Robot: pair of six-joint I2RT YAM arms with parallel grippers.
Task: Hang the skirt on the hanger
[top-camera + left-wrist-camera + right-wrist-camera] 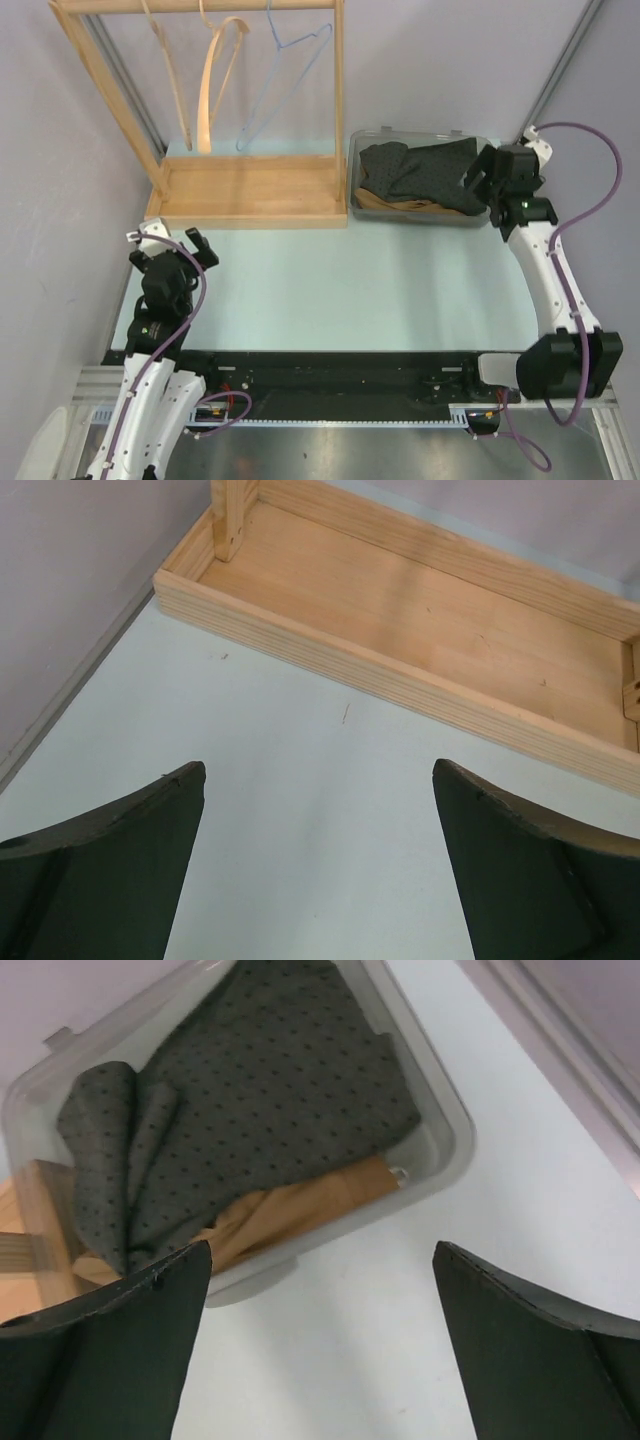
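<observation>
The skirt [420,170], dark grey with small black dots, lies crumpled in a clear plastic bin [352,170] at the back right, on top of a tan garment [385,203]. Three hangers hang from the wooden rack's top bar: a thin wooden one [170,80], a broad wooden hanger [215,85] and a blue wire hanger [285,80]. My right gripper [478,187] hovers at the bin's right end, open and empty. In the right wrist view the skirt [270,1090] lies just beyond the right gripper [320,1250]. My left gripper [170,240] stands open over the table, short of the rack.
The wooden rack [250,190] has a shallow tray base at the back left; its front rail [380,675] lies just ahead of the left gripper [318,770]. Grey walls close in on both sides. The bin's wall [440,1150] shows in the right wrist view.
</observation>
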